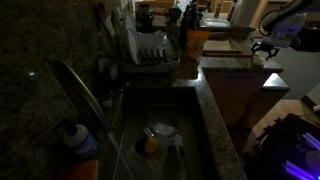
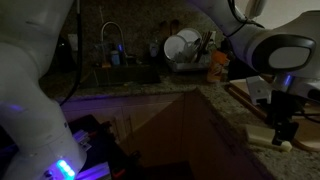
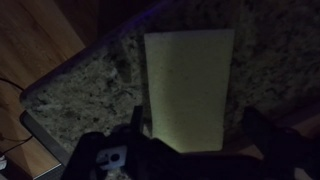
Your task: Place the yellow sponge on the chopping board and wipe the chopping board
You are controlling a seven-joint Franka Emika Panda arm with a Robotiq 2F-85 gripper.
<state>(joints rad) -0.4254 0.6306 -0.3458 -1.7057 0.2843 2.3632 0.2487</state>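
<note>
Fingers stand spread wide and empty, either side of the yellow sponge, which lies flat on the granite counter close to its left edge. Closing off-centre could shove the soft block over that edge, I judge.

An exterior view sits low and close over the sink, facing along it to the dish rack. An exterior view faces that rack from farther off, past the gripper. The wrist view looks steeply down at close range, with the yellow sponge between and beyond the fingers.
</note>
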